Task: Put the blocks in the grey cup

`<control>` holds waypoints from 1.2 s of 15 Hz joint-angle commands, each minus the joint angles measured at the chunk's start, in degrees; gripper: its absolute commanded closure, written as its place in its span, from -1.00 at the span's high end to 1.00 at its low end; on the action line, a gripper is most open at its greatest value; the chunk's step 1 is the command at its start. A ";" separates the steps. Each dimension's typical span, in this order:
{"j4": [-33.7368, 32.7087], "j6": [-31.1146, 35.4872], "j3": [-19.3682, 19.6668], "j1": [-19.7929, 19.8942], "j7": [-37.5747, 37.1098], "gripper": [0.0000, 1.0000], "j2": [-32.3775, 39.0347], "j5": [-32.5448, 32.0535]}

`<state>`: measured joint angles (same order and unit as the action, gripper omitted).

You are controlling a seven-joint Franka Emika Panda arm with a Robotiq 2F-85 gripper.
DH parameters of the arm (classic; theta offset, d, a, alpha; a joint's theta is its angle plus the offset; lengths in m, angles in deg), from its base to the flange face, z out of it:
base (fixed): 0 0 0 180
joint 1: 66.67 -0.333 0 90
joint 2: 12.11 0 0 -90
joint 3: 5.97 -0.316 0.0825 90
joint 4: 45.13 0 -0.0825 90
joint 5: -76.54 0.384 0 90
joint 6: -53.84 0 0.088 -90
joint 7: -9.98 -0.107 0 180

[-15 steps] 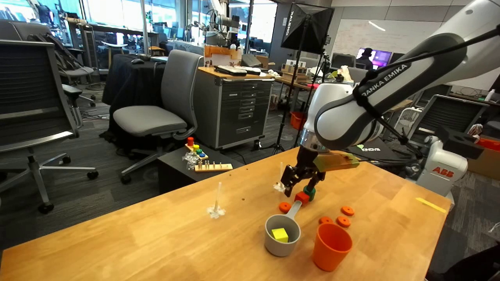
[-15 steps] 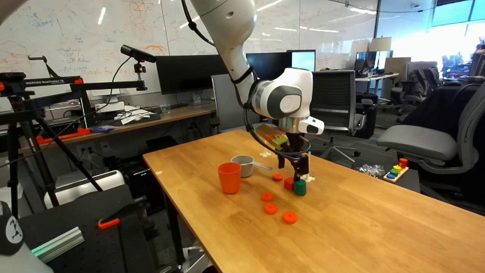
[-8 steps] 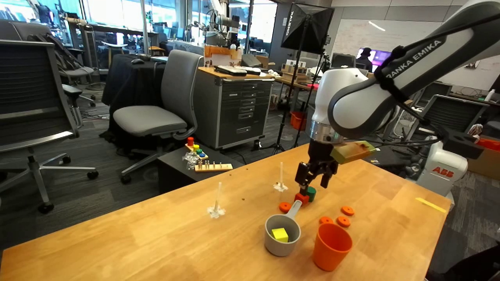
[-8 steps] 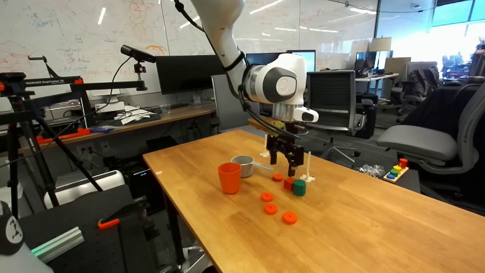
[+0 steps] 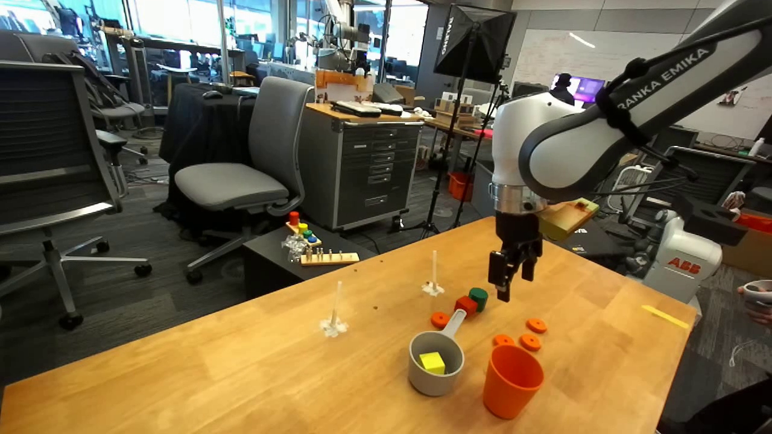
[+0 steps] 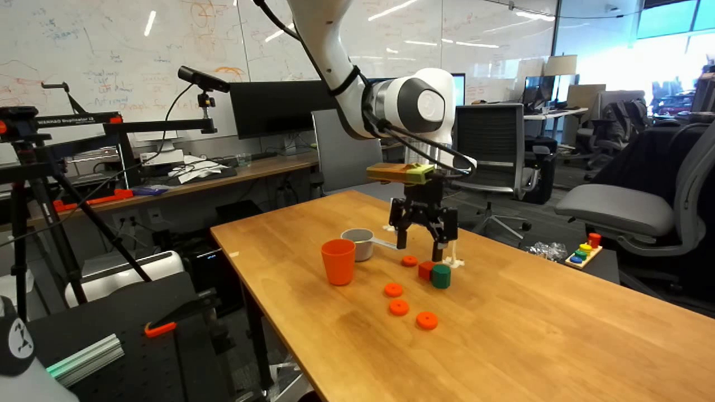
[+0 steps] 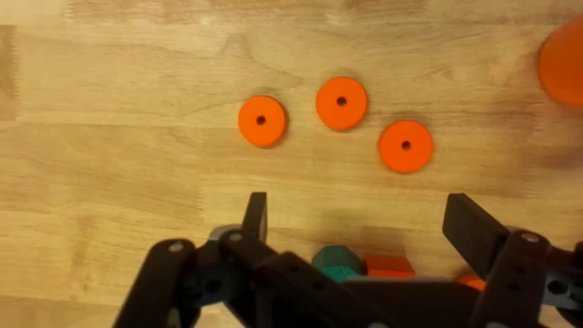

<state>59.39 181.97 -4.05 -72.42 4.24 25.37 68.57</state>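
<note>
The grey cup [image 5: 431, 383] stands on the table with a yellow block [image 5: 432, 363] inside; the cup also shows in an exterior view [image 6: 363, 250], where the yellow block is hidden. A red block [image 5: 465, 306] and a green block [image 5: 479, 299] stand side by side near the cup's handle. In the wrist view the green block [image 7: 337, 259] and red block [image 7: 389, 265] are partly hidden by the gripper. Several flat round orange blocks with holes [image 7: 341, 103] lie around. My gripper [image 6: 420, 252] is open and empty above the table; its fingers [image 7: 357, 200] are wide apart.
The taller orange-red cup [image 5: 511, 392] stands beside the grey cup and shows at the wrist view's right edge [image 7: 565, 64]. Two thin white upright pegs [image 5: 434, 274] are fixed to the table. A yellow tape strip [image 5: 664, 316] lies near the table edge.
My gripper has risen from beside the red and green blocks and moved off to the right in an exterior view. Its tilt has changed. The blocks and cups look unmoved.
</note>
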 commanded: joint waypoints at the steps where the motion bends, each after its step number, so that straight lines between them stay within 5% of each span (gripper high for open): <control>1: -5.93 -4.77 0.31 -1.19 1.64 1.00 2.82 -3.50; 9: -18.20 -6.77 -0.10 -1.57 2.53 1.00 12.78 -3.73; 18: -24.92 -8.40 -0.08 -1.22 3.20 1.00 17.84 -3.27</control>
<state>38.83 176.06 -4.02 -73.52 6.21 40.80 65.36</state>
